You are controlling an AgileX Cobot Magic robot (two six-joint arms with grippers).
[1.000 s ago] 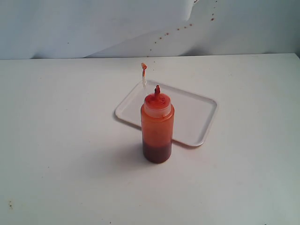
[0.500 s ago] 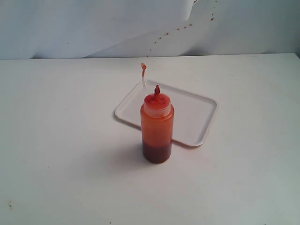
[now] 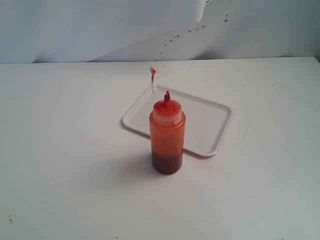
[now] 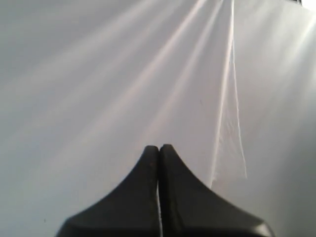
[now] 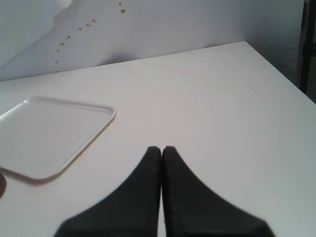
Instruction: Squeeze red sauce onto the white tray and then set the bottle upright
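Bottle (image 3: 167, 142): upright on table (image 3: 65, 150), just in front of white tray (image 3: 210, 117); whether they touch cannot be told. Nozzle (image 3: 167, 95) uncapped, cap strap (image 3: 153, 79) sticking up. Red sauce (image 3: 167, 162) pooled low in bottle; none visible on tray. Left gripper (image 4: 159, 148) and right gripper (image 5: 161, 149): jaws together, empty; neither shows in ext. view.

Risks:
- Approach w/ jaws together: would knock bottle over, and open nozzle spills on table.
- Low fill: likely air spurts when inverted, splatter beyond tray.
- Strap may snag a finger.
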